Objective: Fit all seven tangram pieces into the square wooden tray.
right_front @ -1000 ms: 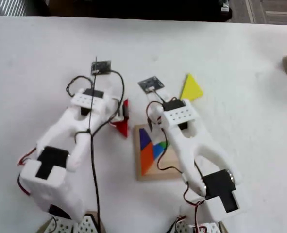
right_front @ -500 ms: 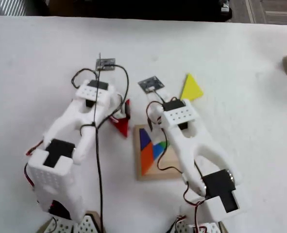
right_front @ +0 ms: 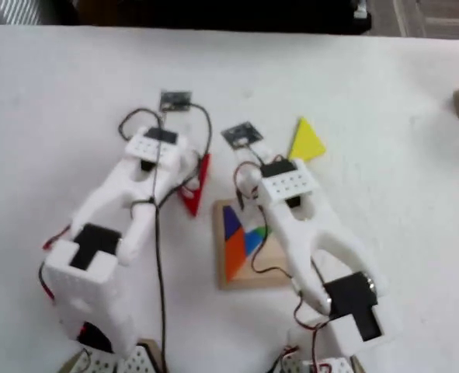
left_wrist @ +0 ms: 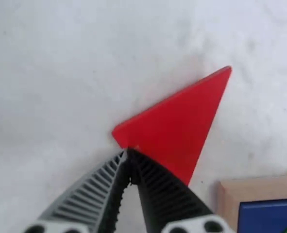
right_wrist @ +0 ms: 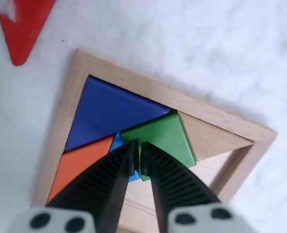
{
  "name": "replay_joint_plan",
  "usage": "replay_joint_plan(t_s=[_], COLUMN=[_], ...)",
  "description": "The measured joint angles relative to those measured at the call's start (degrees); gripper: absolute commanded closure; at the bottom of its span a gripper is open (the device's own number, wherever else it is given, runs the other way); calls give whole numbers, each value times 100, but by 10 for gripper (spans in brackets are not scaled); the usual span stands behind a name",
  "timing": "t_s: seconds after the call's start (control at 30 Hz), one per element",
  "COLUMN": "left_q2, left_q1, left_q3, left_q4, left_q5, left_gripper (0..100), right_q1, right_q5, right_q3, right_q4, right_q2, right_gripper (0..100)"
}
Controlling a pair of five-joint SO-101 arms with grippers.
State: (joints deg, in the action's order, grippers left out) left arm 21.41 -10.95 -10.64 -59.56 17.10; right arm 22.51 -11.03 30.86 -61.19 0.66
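White table (right_front: 74,78) under two white arms side by side. The red triangle (right_front: 196,186) lies on the table just beside the tray's (right_front: 217,249) far left corner. In the high view its long axis runs away from the arm bases: one sharp tip points back toward the bases and ends near that corner, the other points to the far side.

From the left wrist, the triangle's sharp tip points away from the left gripper (left_wrist: 128,155). The fingers are pressed together with barely a slit between them. Their tips sit at the triangle's blunt corner and one finger overlaps its edge. Whether they pinch the piece cannot be told.

The right gripper (right_wrist: 137,148) hangs over the tray, fingers likewise closed to a thin slit, with nothing between them. The right wrist view looks into the tray: a blue triangle (right_wrist: 109,114) is in one corner, an orange piece (right_wrist: 77,165) beside it, and a green piece (right_wrist: 165,133) touches the blue triangle. A light blue sliver (right_wrist: 116,142) shows at the fingertips, and the rest is bare wood.

The high view adds a yellow triangle (right_front: 305,141) on the table beyond the tray, its tip pointing to the far side.
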Motion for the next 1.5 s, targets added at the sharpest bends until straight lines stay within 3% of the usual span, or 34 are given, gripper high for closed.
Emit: replay_joint_plan(t_s=[0.3,0.5,0.8,1.03,1.13,1.33,1.5], left_q2=[53,53,53,-114,-756,-1829,-1723], left_q1=[308,457,448,422,404,404,404], left_q3=[62,352,826,730,185,-1354,-1284], left_q4=[-53,-158,-844,-1099,-905,378,466], left_q5=[-35,-659,-923,-1433,-1486,-1495,-1407], left_gripper=[973,968,770,748,749,749,694], right_q1=[9,9,9,9,0,9,0], right_q5=[0,0,0,-246,-290,-308,-308], right_q3=[9,9,9,9,9,9,9], right_q4=[0,0,0,0,0,0,0], right_q2=[0,0,0,0,0,0,0], right_gripper=[981,981,981,981,981,981,981])
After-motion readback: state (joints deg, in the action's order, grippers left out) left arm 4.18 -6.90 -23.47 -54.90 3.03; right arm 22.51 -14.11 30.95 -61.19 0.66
